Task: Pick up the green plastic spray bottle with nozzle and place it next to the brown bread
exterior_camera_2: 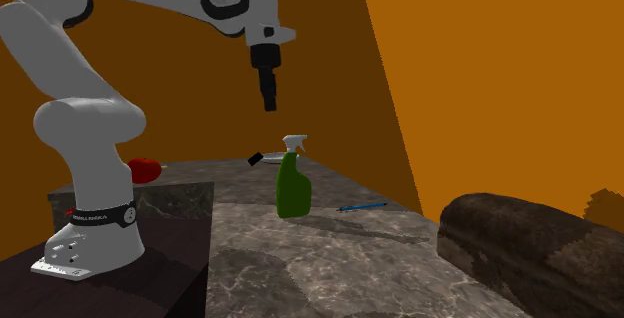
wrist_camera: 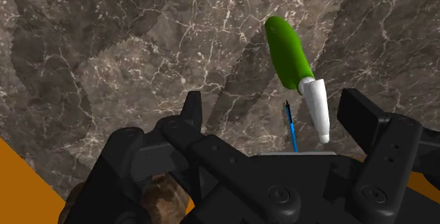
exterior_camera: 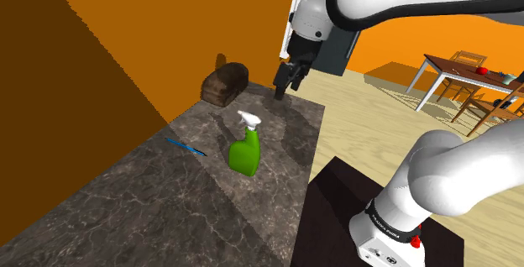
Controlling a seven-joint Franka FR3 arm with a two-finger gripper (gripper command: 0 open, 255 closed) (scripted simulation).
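End effector (wrist_camera: 273, 111) fingers apart; brown bread (wrist_camera: 159, 193) half-hidden behind it

a home: dark marble counter (exterior_camera: 126, 198), orange walls (exterior_camera: 168, 22), dining table (exterior_camera: 458, 66) with wooden chairs (exterior_camera: 468, 57) beyond

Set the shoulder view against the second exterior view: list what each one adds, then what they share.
Shoulder view adds: a dining table with chairs on a pale wood floor.
Second exterior view adds: a red round thing and a small dark-and-white item, both far back.
Shared: the green spray bottle upright on the marbled counter, the thin blue pen, the brown bread, the open gripper above the counter holding nothing, and the dark stand.
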